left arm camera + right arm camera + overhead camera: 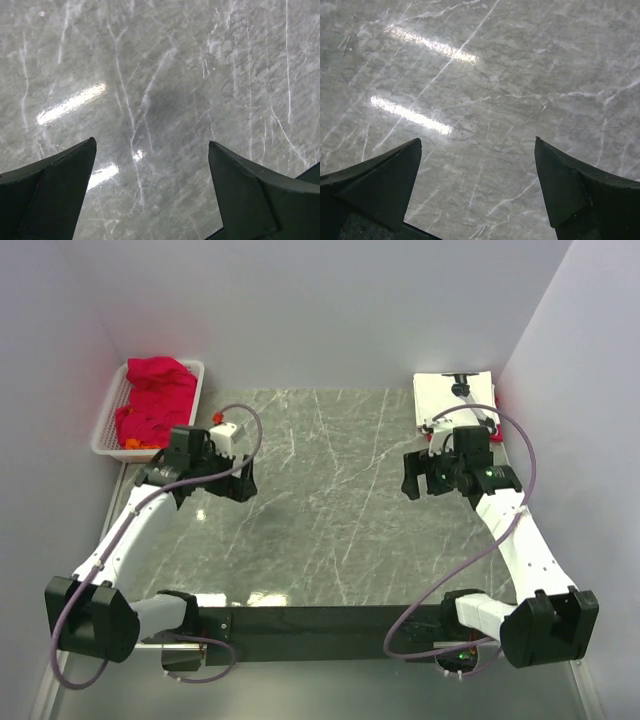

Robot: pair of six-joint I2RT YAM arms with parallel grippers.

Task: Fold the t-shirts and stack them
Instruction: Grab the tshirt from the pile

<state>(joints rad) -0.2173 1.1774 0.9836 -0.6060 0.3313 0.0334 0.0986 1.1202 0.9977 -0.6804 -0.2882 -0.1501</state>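
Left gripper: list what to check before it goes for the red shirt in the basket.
1. Left gripper open, empty: ok.
2. Right gripper open, empty: ok.
3. Red shirt on top in the basket: ok.
4. Orange shirt free of the red one: cannot tell, mostly hidden.
5. Table bare between the arms: ok.
6. White shirt folded, far right corner: ok.

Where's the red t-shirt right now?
In the top view, the red t-shirt is at the far left, bunched up in the white basket by the wall, just beyond the left gripper.
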